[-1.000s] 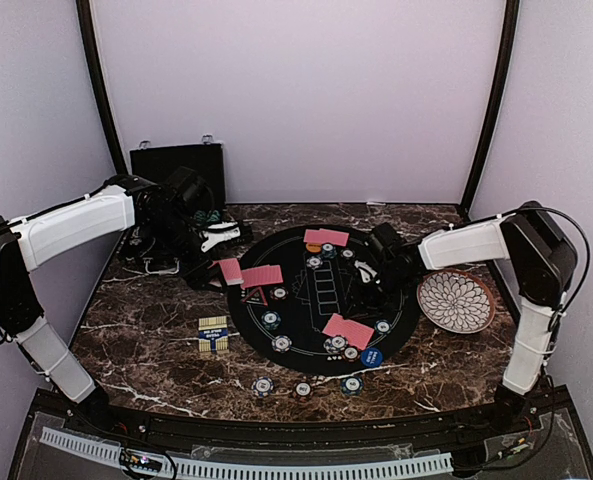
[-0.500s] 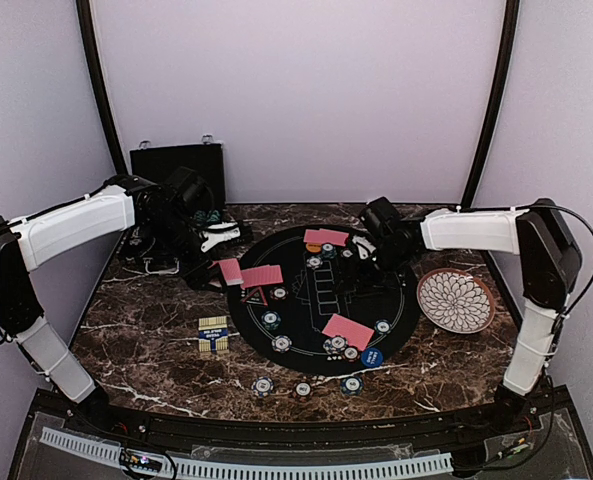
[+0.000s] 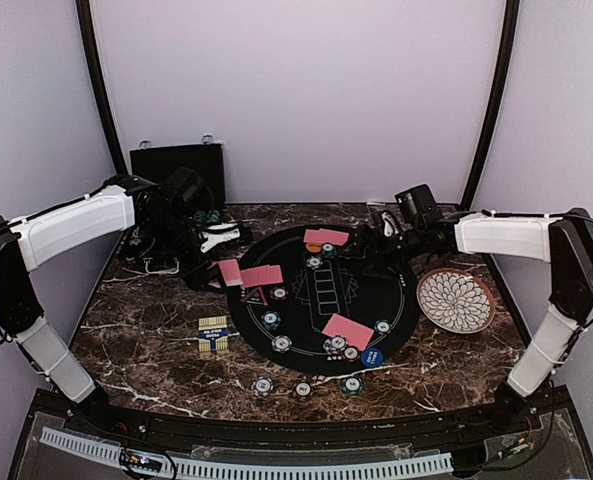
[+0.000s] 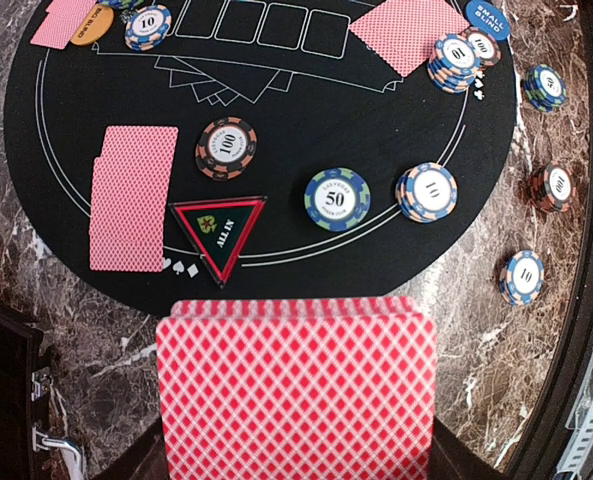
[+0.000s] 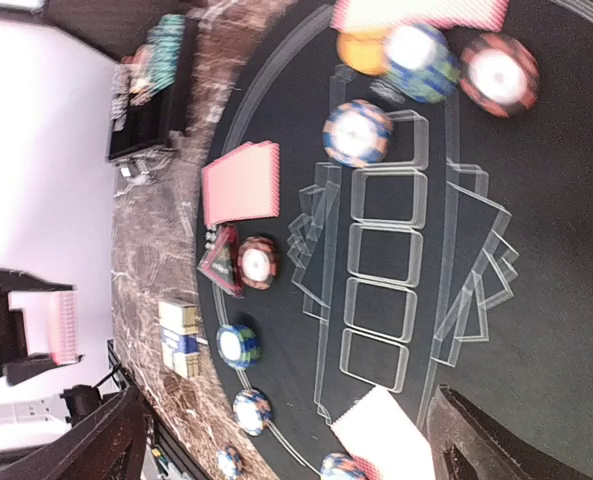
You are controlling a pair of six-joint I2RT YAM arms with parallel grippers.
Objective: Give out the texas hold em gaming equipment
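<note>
My left gripper (image 3: 219, 268) hovers at the left edge of the round black mat (image 3: 306, 300), shut on a deck of red-backed cards (image 4: 296, 385) that hides its fingers. On the mat lie face-down card pairs (image 4: 131, 210) (image 3: 326, 237) (image 3: 348, 330), striped chips (image 4: 337, 198) (image 4: 426, 191) (image 3: 270, 320), an orange button (image 3: 313, 248) and a blue button (image 3: 372, 357). Three more chips (image 3: 303, 389) sit on the marble in front of the mat. My right gripper (image 3: 373, 246) hangs over the mat's back right, open, with nothing between its fingers (image 5: 506, 440).
A black hard case (image 3: 176, 165) stands at the back left, with a rack of chips (image 3: 208, 216) in front of it. A white petal-pattern plate (image 3: 456, 300) lies right of the mat. A small yellow and blue box (image 3: 213, 333) lies left of the mat. A triangular "ALL IN" marker (image 4: 219, 228) is on the mat.
The right gripper has lifted from the mat's right side, drawn back toward the back right, and opened wide. The left arm and its deck have stayed put.
</note>
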